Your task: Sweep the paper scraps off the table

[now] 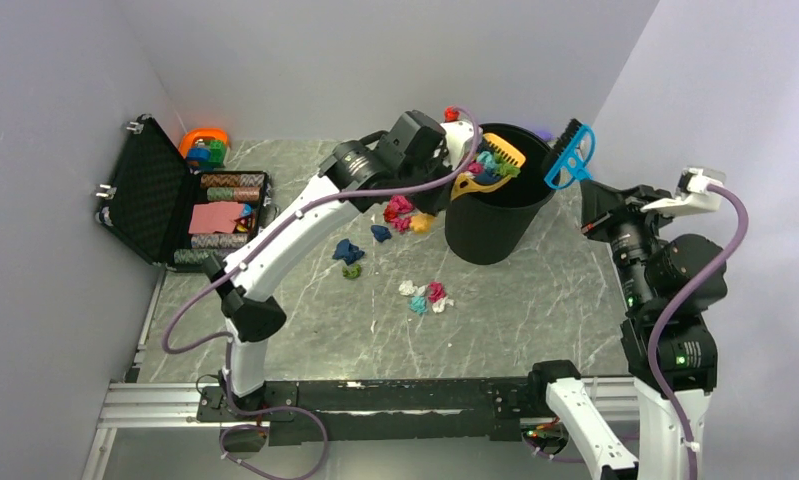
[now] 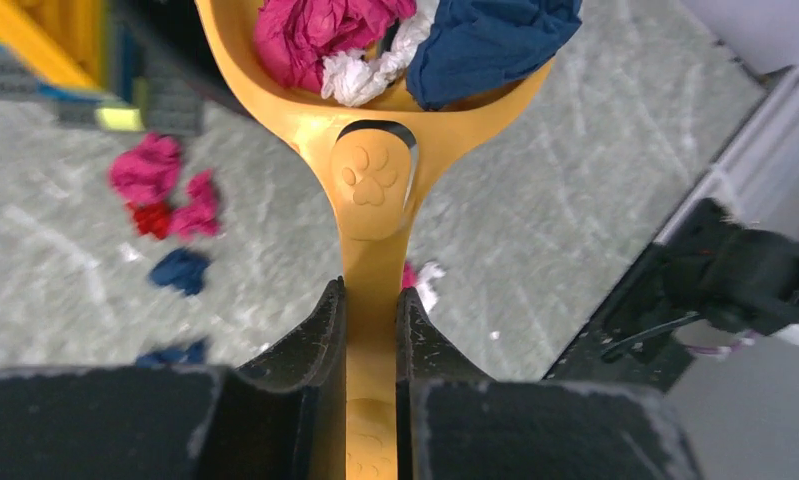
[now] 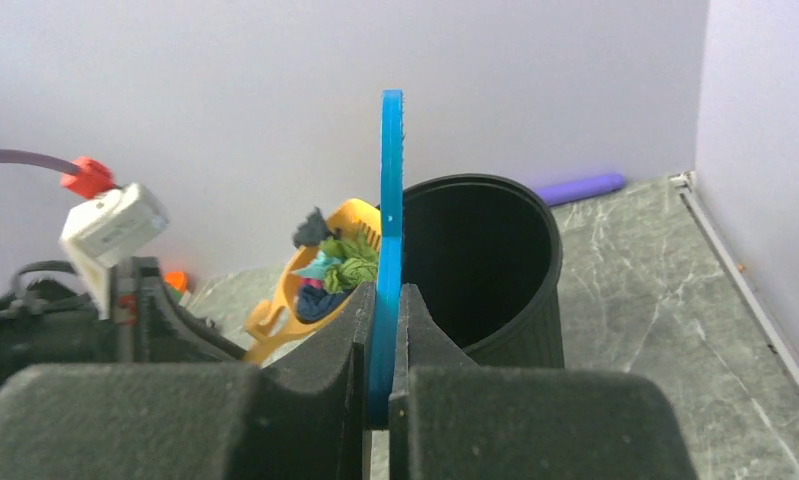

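My left gripper (image 2: 371,290) is shut on the handle of an orange dustpan (image 2: 373,180), which it holds up at the left rim of a black bin (image 1: 495,225). The pan is heaped with paper scraps (image 2: 315,35) in pink, white and dark blue. My right gripper (image 3: 383,292) is shut on a blue brush (image 3: 390,200), raised upright just right of the bin. More paper scraps lie on the table (image 1: 535,300): a pink and red cluster (image 1: 402,213), a dark blue wad (image 1: 348,250), a green wad (image 1: 351,270) and a small mixed cluster (image 1: 425,296).
An open black foam-lined case (image 1: 150,195) holding striped poker chips (image 1: 230,187) stands at the left, with an orange toy build (image 1: 203,148) behind it. A purple object (image 3: 580,186) lies behind the bin by the back wall. A black rail (image 1: 375,395) runs along the near edge.
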Robot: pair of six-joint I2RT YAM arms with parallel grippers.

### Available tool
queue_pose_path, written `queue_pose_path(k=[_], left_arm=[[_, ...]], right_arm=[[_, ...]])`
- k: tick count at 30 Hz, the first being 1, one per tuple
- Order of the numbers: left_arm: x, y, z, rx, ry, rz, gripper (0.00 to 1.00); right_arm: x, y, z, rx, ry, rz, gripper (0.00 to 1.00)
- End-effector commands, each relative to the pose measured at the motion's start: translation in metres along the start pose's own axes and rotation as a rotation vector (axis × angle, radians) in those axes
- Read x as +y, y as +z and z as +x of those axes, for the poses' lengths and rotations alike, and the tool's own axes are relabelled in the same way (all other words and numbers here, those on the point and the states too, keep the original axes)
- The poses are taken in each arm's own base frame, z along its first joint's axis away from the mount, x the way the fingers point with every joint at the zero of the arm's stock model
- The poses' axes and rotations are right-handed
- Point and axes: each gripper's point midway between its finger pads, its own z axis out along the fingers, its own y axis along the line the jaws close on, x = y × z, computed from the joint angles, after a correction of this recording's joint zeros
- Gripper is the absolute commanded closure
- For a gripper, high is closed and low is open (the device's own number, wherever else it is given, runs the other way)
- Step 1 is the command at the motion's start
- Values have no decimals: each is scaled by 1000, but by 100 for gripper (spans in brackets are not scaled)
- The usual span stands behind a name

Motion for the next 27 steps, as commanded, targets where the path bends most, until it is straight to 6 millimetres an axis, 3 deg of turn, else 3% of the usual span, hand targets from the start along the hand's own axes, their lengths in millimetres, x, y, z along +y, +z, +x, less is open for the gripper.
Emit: queue_pose_path(k=[1, 4, 8, 12, 20, 27], left_arm=[[-25, 20, -41, -131, -109, 258, 100], [-42, 22, -65, -183, -213, 430, 100], [-41, 18, -83, -201, -379, 597, 100], [-36, 26, -75, -145, -553, 713, 100], [-53, 19, -70, -86, -789, 915, 100], [-58, 3, -77, -90, -847, 986, 100]], right_arm=[[-7, -10, -26, -132, 33, 46, 100], [-8, -11, -29, -140, 30, 59, 100], [-9, -11, -29, -133, 32, 66, 100], [-9, -12, -30, -142, 42, 65, 100], [-9, -11, -24, -132, 67, 64, 100], [-11, -11, -21, -122, 63, 67, 100]])
